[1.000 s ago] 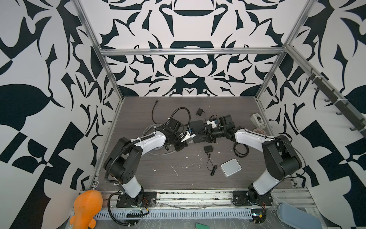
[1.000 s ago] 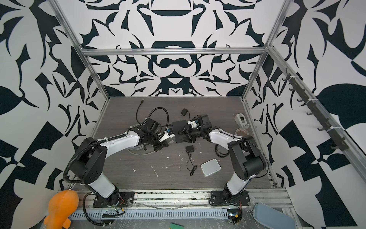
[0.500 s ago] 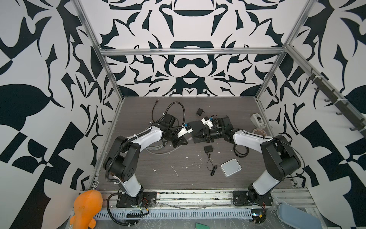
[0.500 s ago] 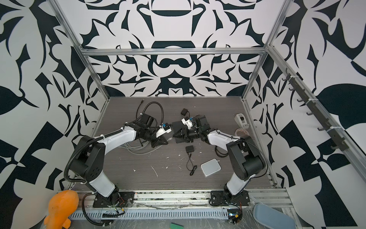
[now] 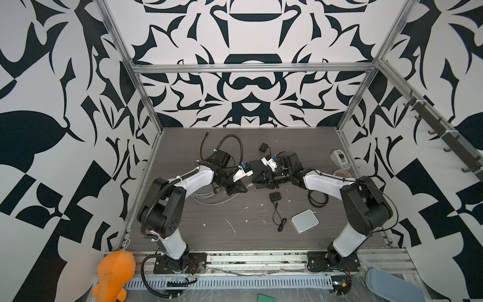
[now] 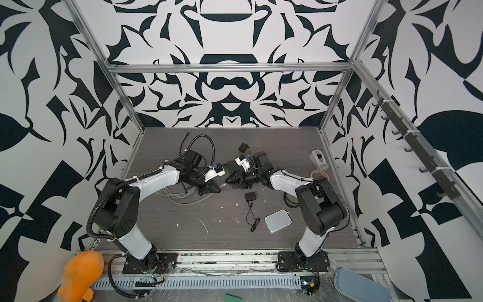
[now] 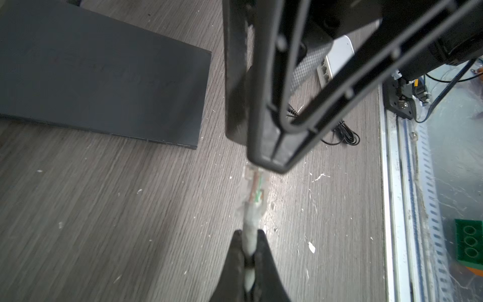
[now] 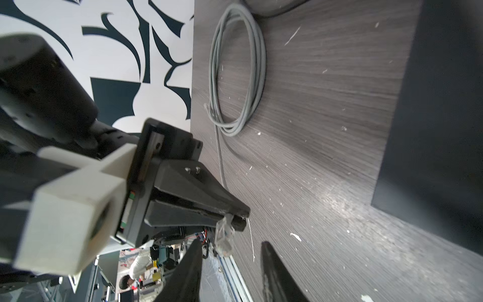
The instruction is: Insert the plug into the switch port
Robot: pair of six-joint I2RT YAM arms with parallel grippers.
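Noted left gripper (image 7: pixel 249 235) pinched tight on the grey cable (image 7: pixel 248 222) just behind the clear plug (image 7: pixel 252 188), plug sticking out free past the tips. Found right gripper (image 8: pixel 230 243) with jaws apart and gripping nothing, plug end reaching in between its fingertips, nearer one than the other. Got from the left wrist alone the flat black box (image 7: pixel 104 78) lying on the table (image 7: pixel 104 209) off to one side of the plug, not touching it; could not make out the switch port on the thin edge facing that camera, perhaps for shadow. Got from the right wrist alone a clear look at the cable's loose coil (image 8: pixel 235 78) on the table, apart from the box. Read from both top views the wider layout: the two grippers meeting tip to tip mid-table, just in front of the box (image 5: pixel 255 167), and a white box (image 5: pixel 305 221) lying well apart on the right gripper's side
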